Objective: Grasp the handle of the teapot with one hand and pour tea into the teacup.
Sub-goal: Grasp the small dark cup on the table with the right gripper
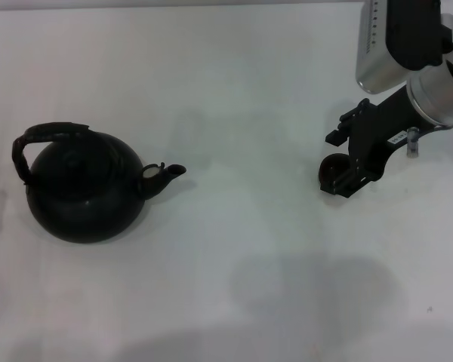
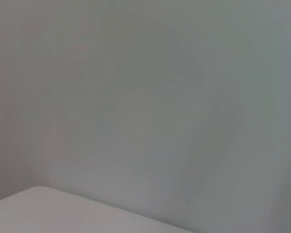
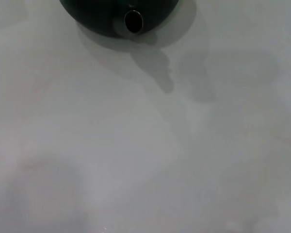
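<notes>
Right pincer (image 1: pixel 346 175) low, angled at teacup (image 1: pixel 333 170)

The teapot (image 1: pixel 83 188) is set near the table's (image 1: pixel 234 90) left edge, its spout turned toward the right. The teacup (image 1: pixel 333 173) is placed well apart toward the right edge, partly covered by the right gripper (image 1: pixel 355 172).

Teacup (image 1: pixel 332 173) mostly hidden behind right gripper (image 1: pixel 352 181); fingers open. Teapot (image 3: pixel 119 14) cut off at right wrist view's edge, only spout and lower body showing. Left gripper out of sight.
</notes>
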You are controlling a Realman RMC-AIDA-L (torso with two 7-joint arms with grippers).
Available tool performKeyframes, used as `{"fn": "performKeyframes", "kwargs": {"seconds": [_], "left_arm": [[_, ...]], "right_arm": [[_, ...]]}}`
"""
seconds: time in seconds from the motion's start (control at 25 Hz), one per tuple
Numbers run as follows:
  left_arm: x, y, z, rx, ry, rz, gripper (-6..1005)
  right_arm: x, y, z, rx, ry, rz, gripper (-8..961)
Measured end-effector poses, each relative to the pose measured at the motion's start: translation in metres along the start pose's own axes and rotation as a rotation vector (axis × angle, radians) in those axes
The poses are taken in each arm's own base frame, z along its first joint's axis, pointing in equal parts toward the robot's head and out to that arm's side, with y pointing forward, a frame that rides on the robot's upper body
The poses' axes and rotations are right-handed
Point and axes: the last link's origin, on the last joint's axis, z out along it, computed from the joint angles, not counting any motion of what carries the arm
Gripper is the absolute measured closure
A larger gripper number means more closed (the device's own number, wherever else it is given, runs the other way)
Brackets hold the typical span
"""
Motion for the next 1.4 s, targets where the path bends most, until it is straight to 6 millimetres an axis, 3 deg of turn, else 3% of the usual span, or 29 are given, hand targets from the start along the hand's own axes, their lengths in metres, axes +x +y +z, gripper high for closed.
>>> {"fn": "performKeyframes", "kwargs": {"seconds": [1.4], "left_arm": [[0.001,-0.003,0.0,0.017,0.005,-0.001,245]], "right_arm": [[0.001,-0.003,0.026,0.047,0.129,-0.024,145]]}}
